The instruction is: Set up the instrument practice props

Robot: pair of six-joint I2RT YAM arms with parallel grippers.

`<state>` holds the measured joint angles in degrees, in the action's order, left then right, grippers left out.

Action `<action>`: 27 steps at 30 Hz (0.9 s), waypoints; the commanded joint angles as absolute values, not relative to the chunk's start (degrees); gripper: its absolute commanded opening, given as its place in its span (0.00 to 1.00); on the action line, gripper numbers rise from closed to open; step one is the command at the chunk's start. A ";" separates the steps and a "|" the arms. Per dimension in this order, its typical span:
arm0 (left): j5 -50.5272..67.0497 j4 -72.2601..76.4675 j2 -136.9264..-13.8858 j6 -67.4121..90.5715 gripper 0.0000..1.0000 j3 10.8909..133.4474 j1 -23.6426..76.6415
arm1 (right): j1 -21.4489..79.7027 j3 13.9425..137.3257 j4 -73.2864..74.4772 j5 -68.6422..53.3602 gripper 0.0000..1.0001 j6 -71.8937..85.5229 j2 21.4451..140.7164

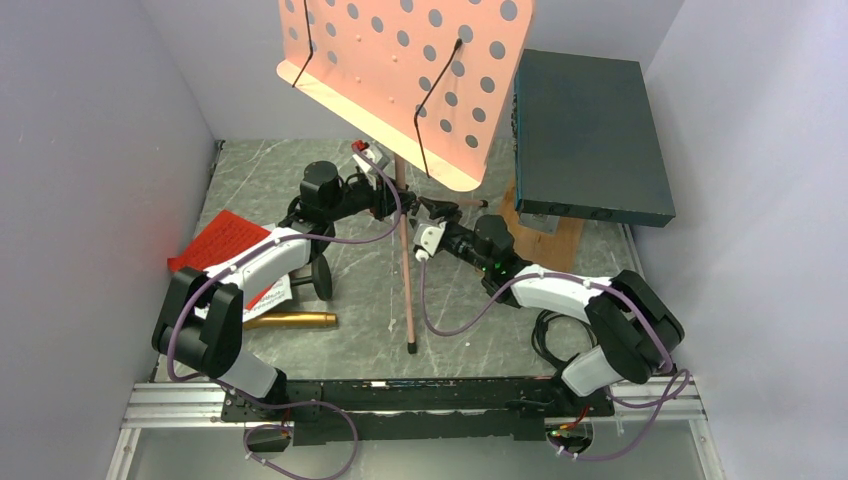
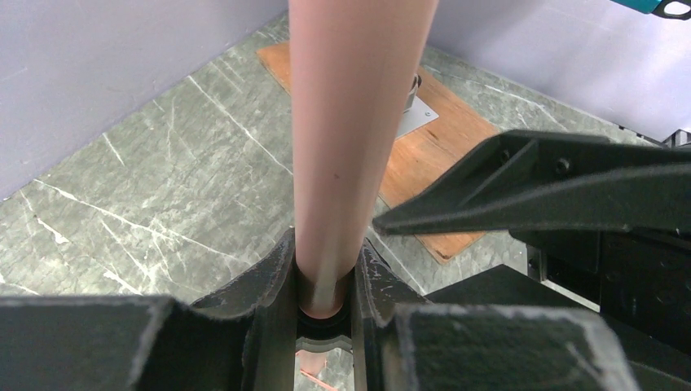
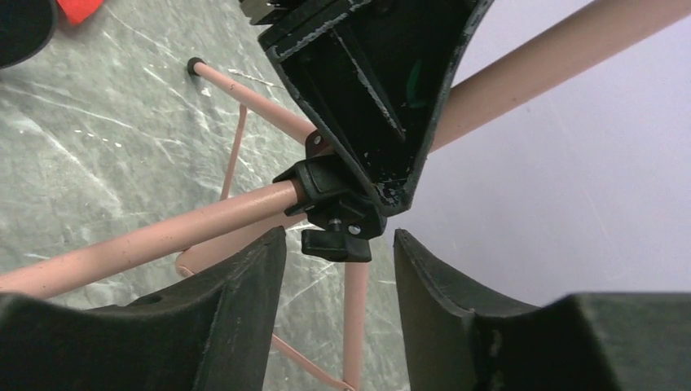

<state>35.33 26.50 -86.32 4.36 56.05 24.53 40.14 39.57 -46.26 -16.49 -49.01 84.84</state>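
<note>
Since the left gripper [image 2: 326, 285] clamps the pole [image 2: 350, 122] to steady it, the right gripper [image 3: 338, 277], fingers apart, sits by the knob [image 3: 336, 243], probably to lock it

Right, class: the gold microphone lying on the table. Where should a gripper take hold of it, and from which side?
Probably mid-barrel on the gold microphone, from straight above, jaws across its narrow width. It lies flat on the table, a slim cylinder running left to right, leaving top and sides free.
</note>
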 commanded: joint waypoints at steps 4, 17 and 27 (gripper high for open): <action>40.56 31.92 -82.28 13.82 0.00 57.13 23.78 | 39.81 42.60 -50.95 -18.99 0.36 -46.75 87.53; 40.77 31.96 -82.44 13.98 0.00 57.16 23.47 | 39.77 46.75 -40.67 8.80 0.00 -0.44 88.98; 40.79 31.51 -82.97 13.84 0.00 57.43 23.47 | 38.96 56.56 -13.22 27.30 0.05 30.65 91.34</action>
